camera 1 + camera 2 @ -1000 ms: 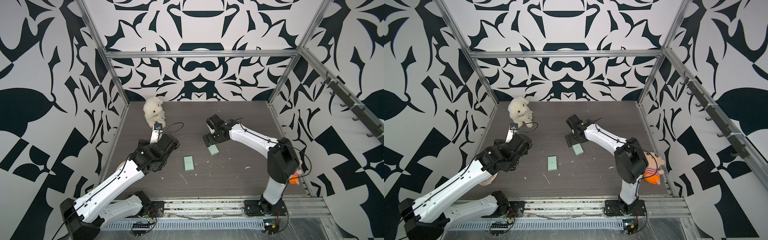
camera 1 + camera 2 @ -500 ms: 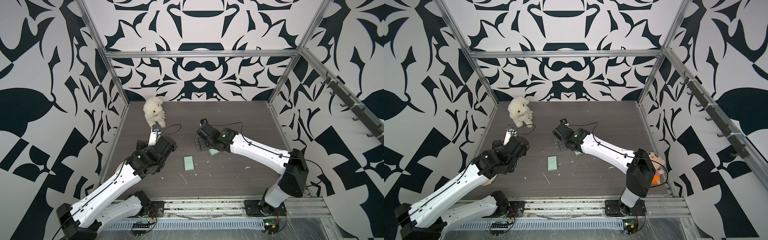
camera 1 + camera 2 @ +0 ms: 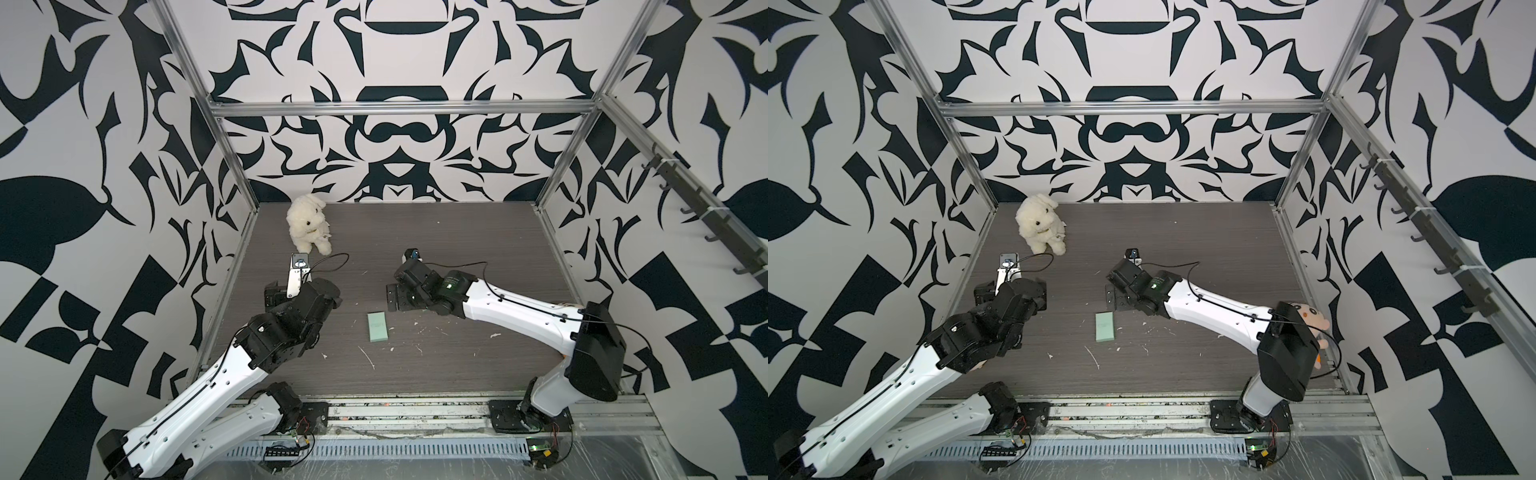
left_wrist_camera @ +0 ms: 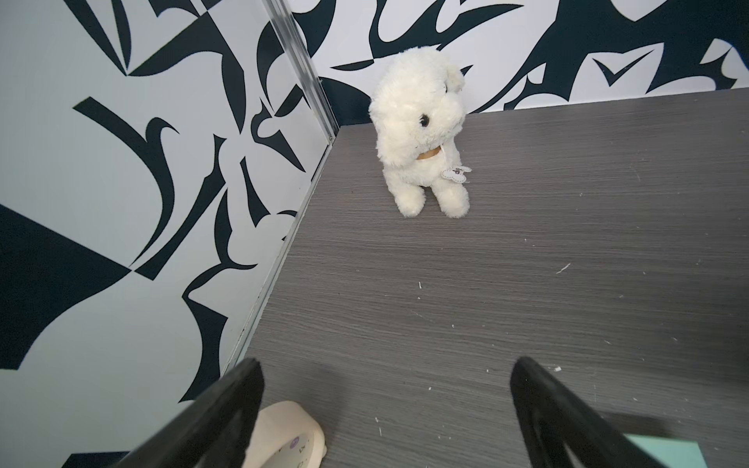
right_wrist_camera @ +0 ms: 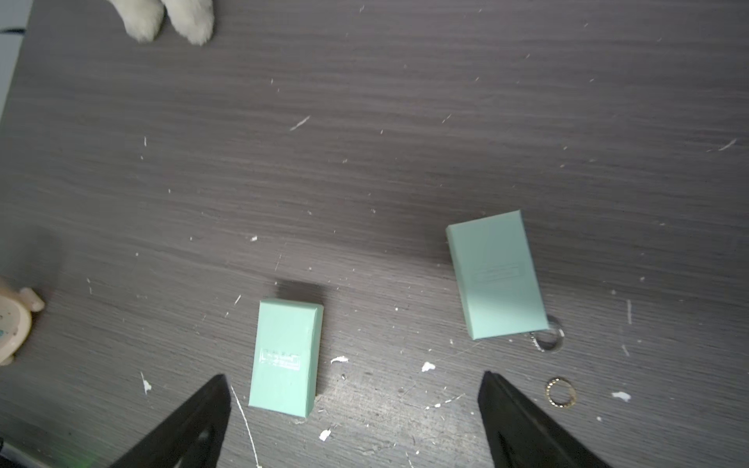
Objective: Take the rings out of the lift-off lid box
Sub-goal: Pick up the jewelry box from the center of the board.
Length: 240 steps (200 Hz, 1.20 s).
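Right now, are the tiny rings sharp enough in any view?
Right wrist view: the thin silver ring looks blurred, at the corner of a mint-green cardboard box; the beaded gold ring is crisper. In both top views neither ring shows.

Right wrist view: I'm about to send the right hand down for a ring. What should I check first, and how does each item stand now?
1. Open, empty right hand: ok.
2. Free-lying beaded ring: ok, nothing touches it.
3. Clearance around silver ring: not ok, it sits right at the corner of a mint box.
4. Whereabouts of a third ring: cannot tell, only two show.
5. Open, empty left hand: ok.
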### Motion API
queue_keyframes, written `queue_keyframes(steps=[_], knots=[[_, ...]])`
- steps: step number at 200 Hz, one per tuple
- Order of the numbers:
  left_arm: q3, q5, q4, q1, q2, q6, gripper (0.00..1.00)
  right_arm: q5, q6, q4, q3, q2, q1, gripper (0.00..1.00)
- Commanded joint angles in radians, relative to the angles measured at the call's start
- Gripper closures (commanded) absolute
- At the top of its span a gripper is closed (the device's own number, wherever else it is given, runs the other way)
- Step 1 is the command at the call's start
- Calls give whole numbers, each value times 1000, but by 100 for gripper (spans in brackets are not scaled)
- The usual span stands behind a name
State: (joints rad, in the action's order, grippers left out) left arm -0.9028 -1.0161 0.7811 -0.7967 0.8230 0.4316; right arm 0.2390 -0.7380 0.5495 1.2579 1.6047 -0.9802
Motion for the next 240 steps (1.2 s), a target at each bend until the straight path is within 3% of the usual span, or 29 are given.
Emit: queue_keyframes(steps=[1,26,81,240], knots=[[-4,-30,7,7,8,24,0,43,-29,-12,12,13,-67,4],[-12,-28,19,11,20,31,1,62,-59,-18,27,76,-123,10],[-21,-27,29,24,21,44,1,89,-88,34,139,247,-209,14],[-27,-18,29,33,38,47,1,9,-97,6,178,373,-142,28]])
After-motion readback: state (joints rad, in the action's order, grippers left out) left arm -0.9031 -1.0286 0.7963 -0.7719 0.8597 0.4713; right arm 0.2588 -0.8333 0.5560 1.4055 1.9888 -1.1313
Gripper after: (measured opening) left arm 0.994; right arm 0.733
